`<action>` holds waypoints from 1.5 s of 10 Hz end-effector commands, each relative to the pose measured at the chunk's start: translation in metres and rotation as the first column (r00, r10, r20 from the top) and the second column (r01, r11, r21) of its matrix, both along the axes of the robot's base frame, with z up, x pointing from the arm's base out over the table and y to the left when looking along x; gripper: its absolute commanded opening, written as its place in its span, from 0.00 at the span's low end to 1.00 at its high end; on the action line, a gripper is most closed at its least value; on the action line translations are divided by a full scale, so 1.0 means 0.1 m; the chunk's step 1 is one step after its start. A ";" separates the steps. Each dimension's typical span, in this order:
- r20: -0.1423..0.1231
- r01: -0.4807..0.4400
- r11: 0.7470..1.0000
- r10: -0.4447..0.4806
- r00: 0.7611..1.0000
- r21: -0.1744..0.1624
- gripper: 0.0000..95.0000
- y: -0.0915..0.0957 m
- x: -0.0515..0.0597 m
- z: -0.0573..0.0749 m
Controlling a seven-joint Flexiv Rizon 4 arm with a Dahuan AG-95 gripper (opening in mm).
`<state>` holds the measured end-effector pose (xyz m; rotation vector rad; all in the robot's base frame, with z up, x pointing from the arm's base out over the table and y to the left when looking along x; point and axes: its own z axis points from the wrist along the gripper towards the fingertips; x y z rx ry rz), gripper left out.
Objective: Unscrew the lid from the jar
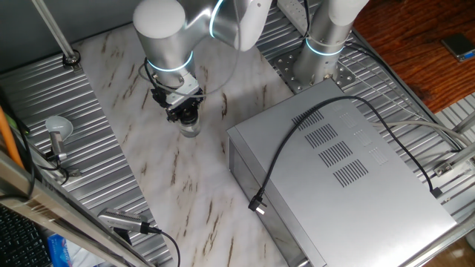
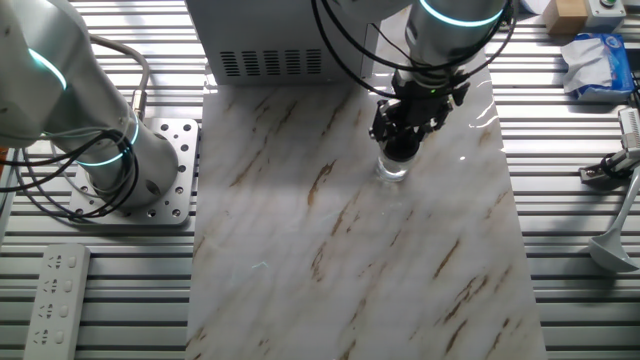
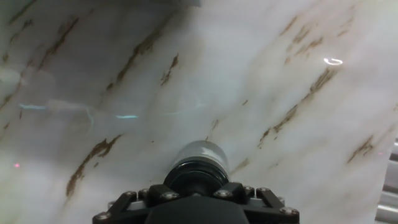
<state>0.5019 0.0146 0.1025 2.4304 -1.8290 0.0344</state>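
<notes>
Nearest the lens in the hand view: black gripper (image 3: 196,186) body with bolt heads, closed down over the dark lid (image 3: 196,176), fingers themselves hidden. Beyond the lid, the rounded clear jar (image 3: 200,152) poking out, standing on the marble-patterned tabletop (image 3: 261,74). Nothing else near on that streaked surface; a strip of ribbed metal just at the far right edge.

From one fixed view: gripper (image 1: 187,113) pointing straight down, clamped on the lid (image 1: 189,119), which is barely visible, with the jar (image 1: 191,130) upright directly beneath, touching the tabletop (image 1: 148,163). Well off to one side of the hand, a large grey metal box (image 1: 341,170) with a black cable (image 1: 297,148) draped over its top. Farther off on the opposite side, a grey ladle with a round bowl. Neither one touching the jar.

From the other fixed view: gripper (image 2: 405,140) again down over the jar (image 2: 392,168). Behind the hand, the vented end of the metal box (image 2: 270,45). Far to the side, a second arm's base (image 2: 120,170) on a bolted plate, and a white power strip (image 2: 58,295) beyond the marble's edge.
</notes>
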 end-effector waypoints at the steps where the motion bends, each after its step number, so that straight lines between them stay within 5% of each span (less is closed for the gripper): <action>1: 0.002 -0.012 1.000 0.012 1.000 0.003 0.60 0.00 0.00 0.00; 15: -0.015 -0.031 1.000 0.031 0.999 0.001 0.60 0.01 0.01 0.04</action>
